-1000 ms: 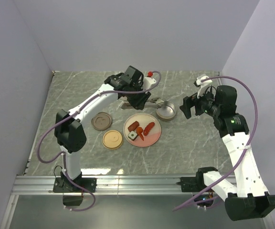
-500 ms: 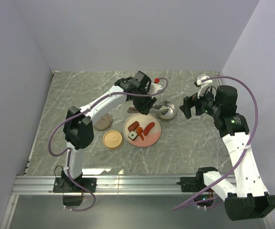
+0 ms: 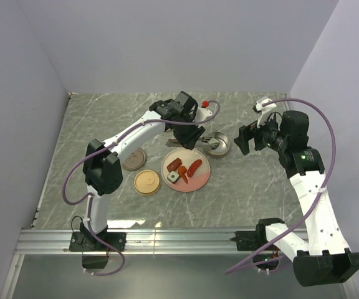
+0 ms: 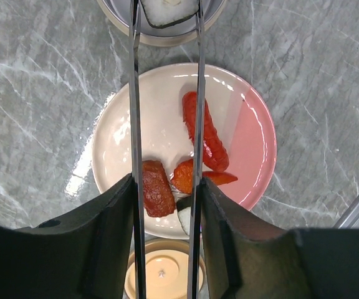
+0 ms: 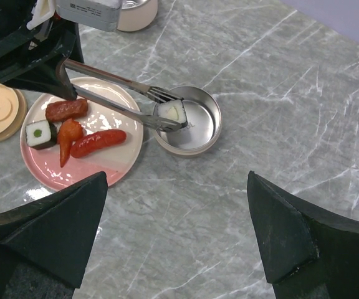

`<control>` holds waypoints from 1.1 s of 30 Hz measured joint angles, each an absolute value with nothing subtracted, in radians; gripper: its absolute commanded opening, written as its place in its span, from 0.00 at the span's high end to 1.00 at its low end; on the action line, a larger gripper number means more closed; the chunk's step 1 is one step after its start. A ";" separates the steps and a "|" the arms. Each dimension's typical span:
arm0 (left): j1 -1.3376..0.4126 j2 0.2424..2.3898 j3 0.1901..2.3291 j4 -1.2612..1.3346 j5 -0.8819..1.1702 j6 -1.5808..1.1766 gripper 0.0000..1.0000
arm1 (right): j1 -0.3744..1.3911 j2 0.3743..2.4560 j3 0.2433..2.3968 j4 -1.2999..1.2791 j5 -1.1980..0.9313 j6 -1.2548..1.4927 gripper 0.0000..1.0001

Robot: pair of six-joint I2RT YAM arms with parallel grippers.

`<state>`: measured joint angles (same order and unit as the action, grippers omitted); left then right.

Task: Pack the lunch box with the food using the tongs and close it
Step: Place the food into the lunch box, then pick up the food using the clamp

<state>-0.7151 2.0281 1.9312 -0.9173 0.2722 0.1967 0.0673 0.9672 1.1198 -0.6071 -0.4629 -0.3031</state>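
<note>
My left gripper (image 4: 166,182) is shut on the slim silver tongs (image 4: 134,93), one arm against each finger. The tong tips pinch a white-and-black sushi piece (image 5: 172,111) just inside the left rim of the round steel lunch box (image 5: 205,136). I cannot tell whether the piece rests on the box floor. On the pink-and-cream plate (image 4: 254,137) lie two red sausages (image 4: 204,131) (image 4: 157,196), an orange carrot piece (image 4: 189,175) and a sushi roll (image 5: 40,134). My right gripper (image 5: 177,187) hangs open and holds nothing, above bare table right of the box (image 3: 217,144).
A cream round lid (image 3: 147,182) lies left of the plate, near its front edge. A tan-brown round piece (image 3: 133,159) sits just behind the lid, partly under the left arm. Grey walls close the table on three sides.
The left arm moved slightly right and lowered the tongs with the sushi piece over the lunch box. It has held still for the last half second. The right arm has not moved.
</note>
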 measured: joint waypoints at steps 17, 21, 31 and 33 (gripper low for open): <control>-0.715 2.028 1.931 -0.931 0.264 0.201 0.43 | 0.067 1.005 1.150 -0.617 -0.466 -0.303 0.00; -0.715 2.028 1.935 -0.935 0.264 0.200 0.43 | 0.067 1.007 1.153 -0.617 -0.466 -0.304 0.00; -0.701 1.971 1.962 -0.984 0.282 0.200 0.45 | 0.067 1.028 1.175 -0.622 -0.466 -0.306 0.00; -0.688 1.917 1.938 -0.995 0.292 0.204 0.44 | 0.067 1.028 1.178 -0.622 -0.466 -0.308 0.00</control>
